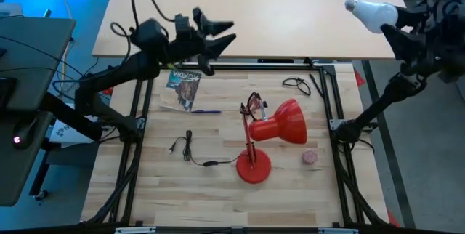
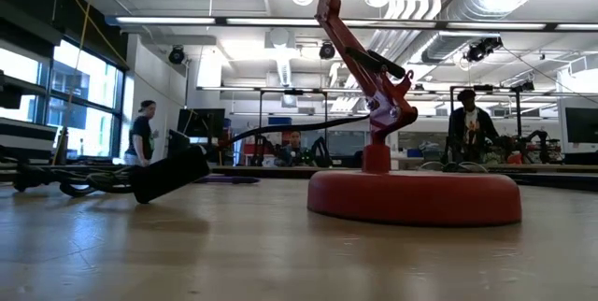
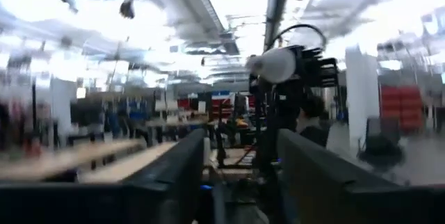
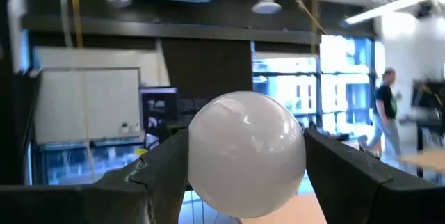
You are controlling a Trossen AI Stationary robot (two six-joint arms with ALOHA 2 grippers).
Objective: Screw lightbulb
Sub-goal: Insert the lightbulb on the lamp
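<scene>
Being carried aloft in the right claw (image 1: pixel 396 17), the lightbulb (image 1: pixel 369 12) is awaiting alignment with the lamp (image 1: pixel 280 123) socket — left claw (image 1: pixel 218 34) is still opening.

- A booklet (image 1: pixel 183 87) with a blue-green cover lies in the upper left part of the wooden table (image 1: pixel 218 198) in the high view; white capital letters run across its cover, too small to read for certain.
- No other text, label, number or sign is legible in any view.
</scene>
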